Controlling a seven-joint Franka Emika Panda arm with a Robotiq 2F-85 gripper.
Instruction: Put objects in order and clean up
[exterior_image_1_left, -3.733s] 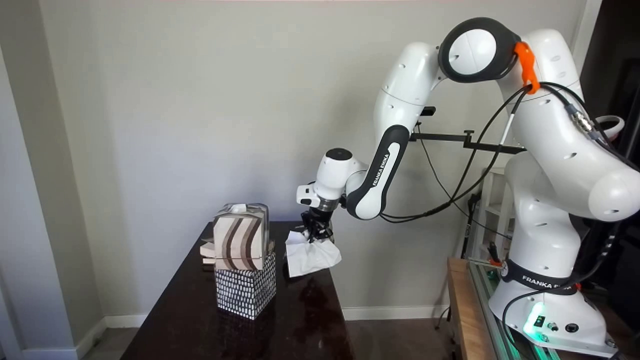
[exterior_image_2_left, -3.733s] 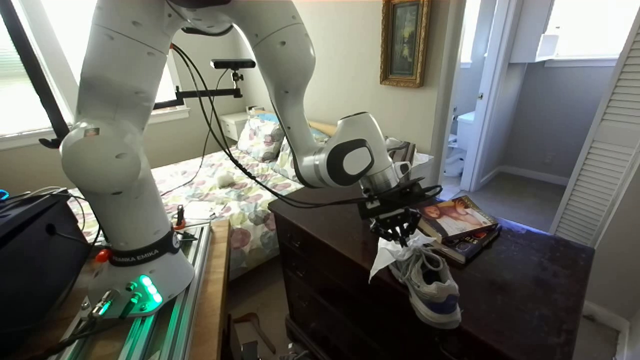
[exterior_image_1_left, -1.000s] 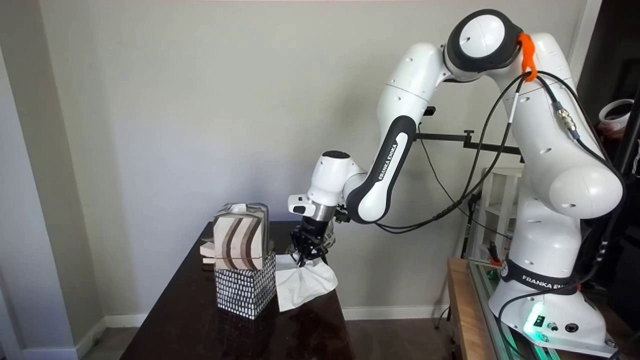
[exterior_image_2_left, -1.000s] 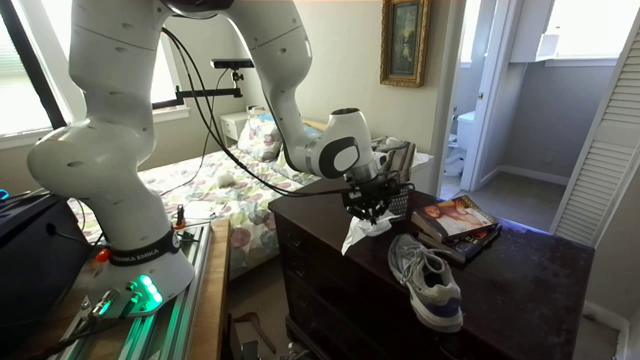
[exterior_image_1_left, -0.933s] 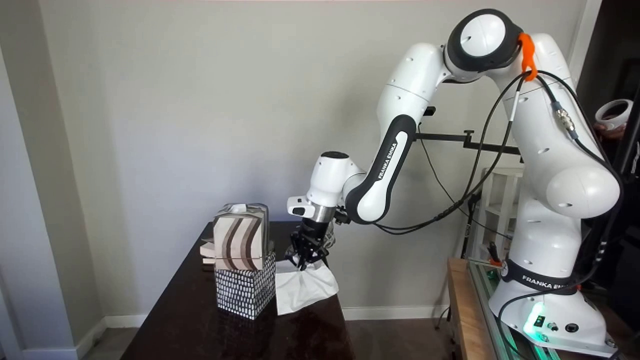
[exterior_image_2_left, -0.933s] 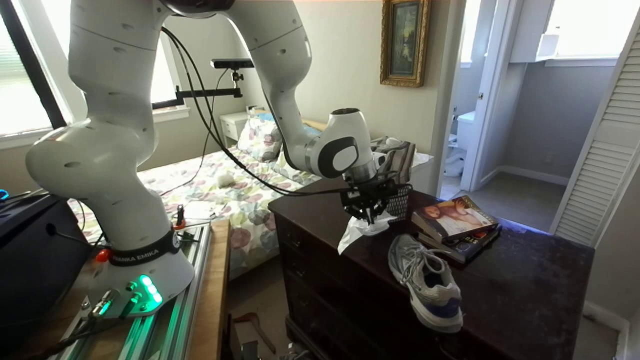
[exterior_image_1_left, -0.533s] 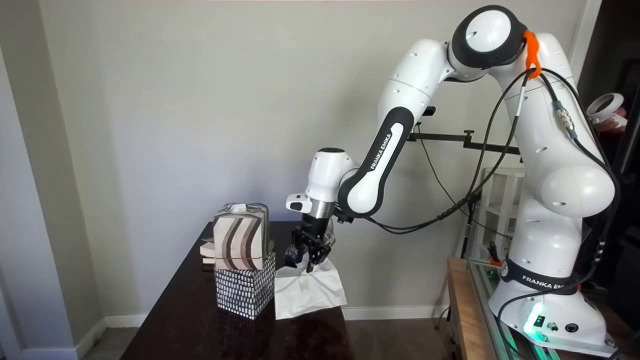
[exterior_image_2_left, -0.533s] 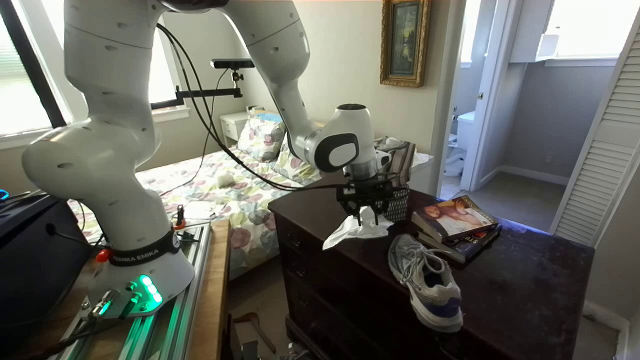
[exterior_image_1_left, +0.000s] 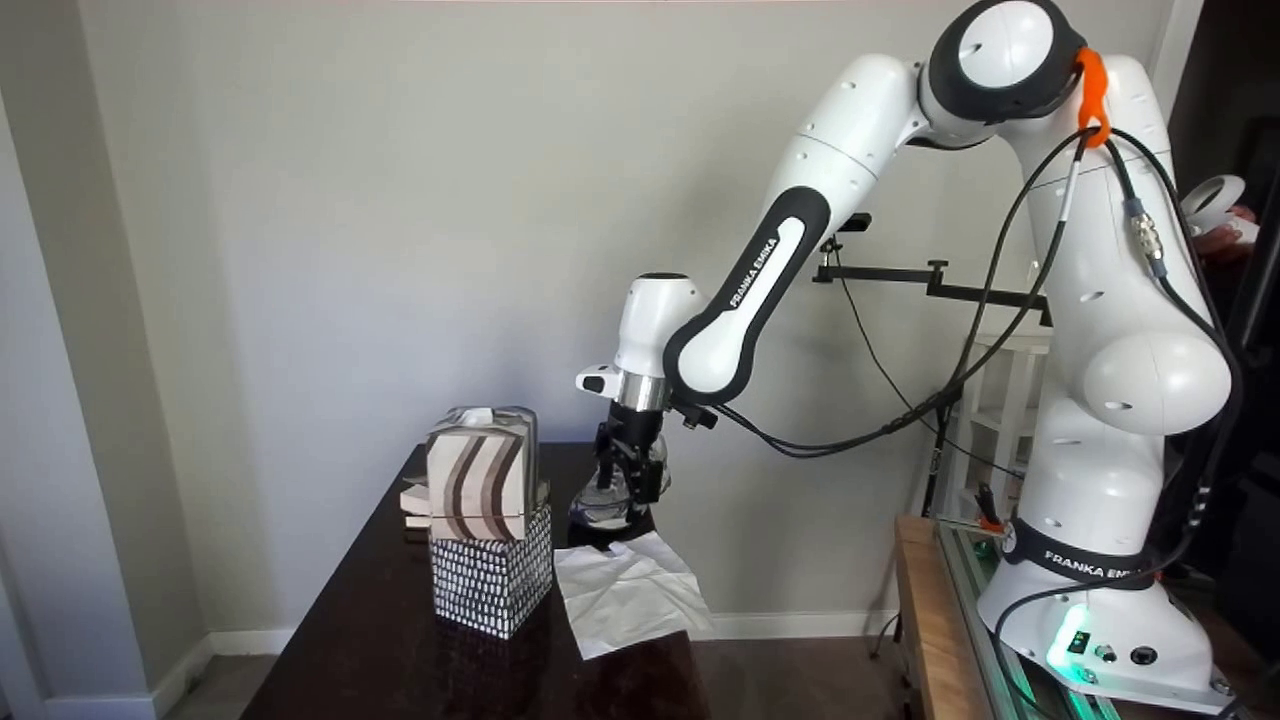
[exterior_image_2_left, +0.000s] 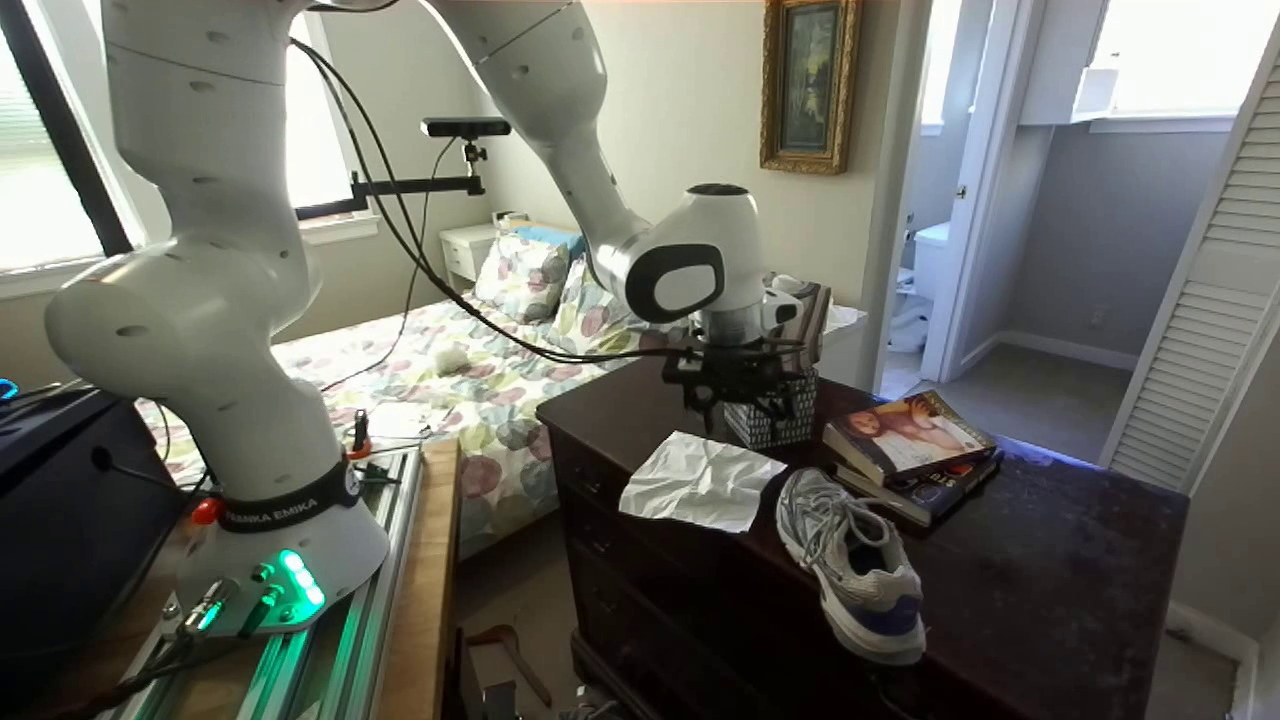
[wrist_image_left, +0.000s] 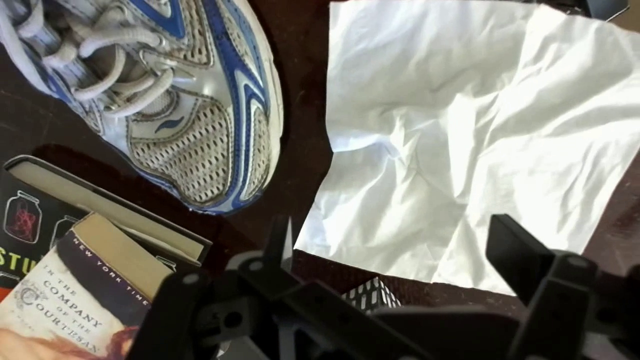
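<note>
Hovering above the dresser top, my gripper has its jaws spread wide with nothing between them; the fingertips look clear of everything below in both exterior views. The thing to handle, as I read the task, is the crumpled white paper sheet. It lies spread out by the drawer-front edge, toward the corner nearest the bed, and one side seems to overhang that edge.

From my jaws it lies below and mostly out toward the drawer-front edge. It is close to square, so no long axis guides me. What counts is the raised crease, which runs roughly across the line between my fingertips: dropping low and shifting edgeward, I'd expect to pinch that ridge from its two sides.

The running shoe sits farther along the same edge, just beside the sheet but apart. The black-and-white patterned box stands farther in, toward the edge opposite the drawers. Whether the sheet should stay put or be lifted, I can't tell.
</note>
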